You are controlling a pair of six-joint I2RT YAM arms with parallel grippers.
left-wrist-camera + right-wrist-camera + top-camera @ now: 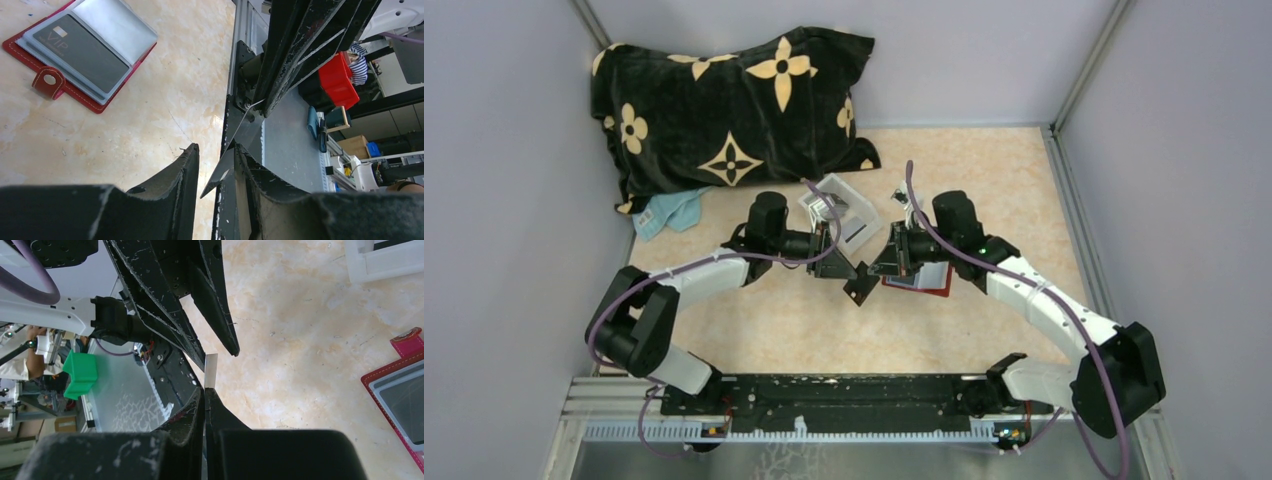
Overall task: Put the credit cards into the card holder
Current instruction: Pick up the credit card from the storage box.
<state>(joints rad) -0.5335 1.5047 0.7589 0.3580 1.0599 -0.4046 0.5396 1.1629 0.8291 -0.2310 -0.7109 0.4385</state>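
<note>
A thin silvery credit card (861,284) hangs in the air between my two grippers at the table's middle. My right gripper (205,389) is shut on the credit card (211,370), seen edge-on. My left gripper (216,147) is open around the card's other end (239,129); the card leans on one finger (250,165), with a gap to the other. The red-edged card holder (932,281) lies open on the table under the right wrist. In the left wrist view the holder (80,50) shows a dark card (82,50) in one slot.
A small white plastic tray (844,212) with items stands just behind the grippers. A black pillow with a tan flower pattern (734,110) lies at the back left, a blue cloth (669,212) beside it. Walls close in the table on three sides.
</note>
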